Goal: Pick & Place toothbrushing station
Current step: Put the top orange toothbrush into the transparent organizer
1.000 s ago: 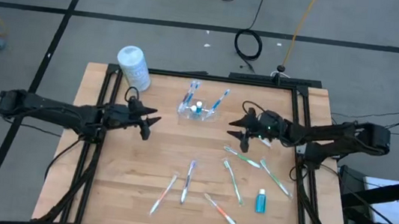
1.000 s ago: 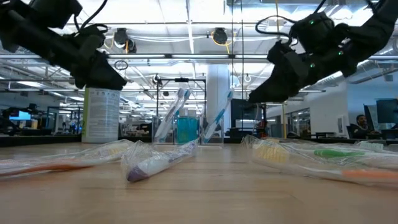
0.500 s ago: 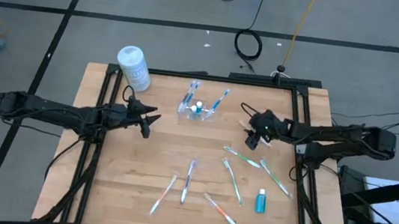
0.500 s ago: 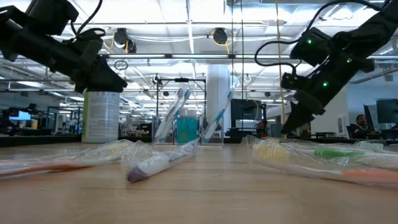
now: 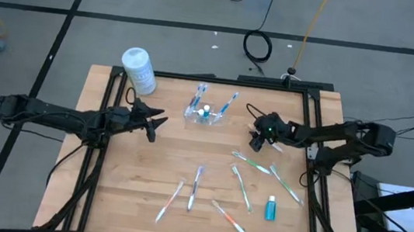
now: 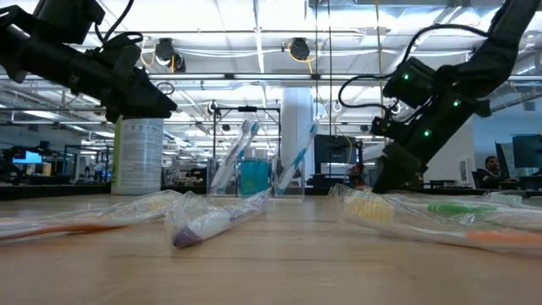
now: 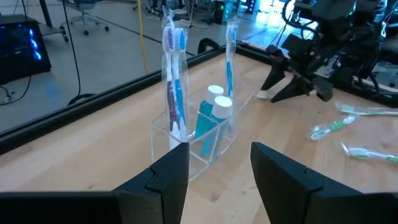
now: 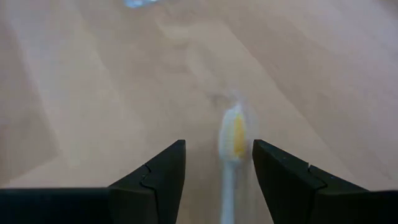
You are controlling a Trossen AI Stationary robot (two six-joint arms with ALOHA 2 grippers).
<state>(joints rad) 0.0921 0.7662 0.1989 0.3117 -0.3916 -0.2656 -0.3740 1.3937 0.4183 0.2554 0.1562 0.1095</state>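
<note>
From above we see the toothbrushing station [image 5: 206,113] near the bench's [image 5: 145,179] far edge, between both arms. The left gripper [image 5: 157,124] hovers just left of the station, fingers apart and empty; its wrist view shows the wrapped brushes [image 7: 173,81] and blue tubes [image 7: 212,115] standing inside. The right gripper [image 5: 254,142] hangs low, right of the station, open and holding nothing; its wrist view reveals a toothbrush [image 8: 232,140] with a yellow head lying between its fingers.
</note>
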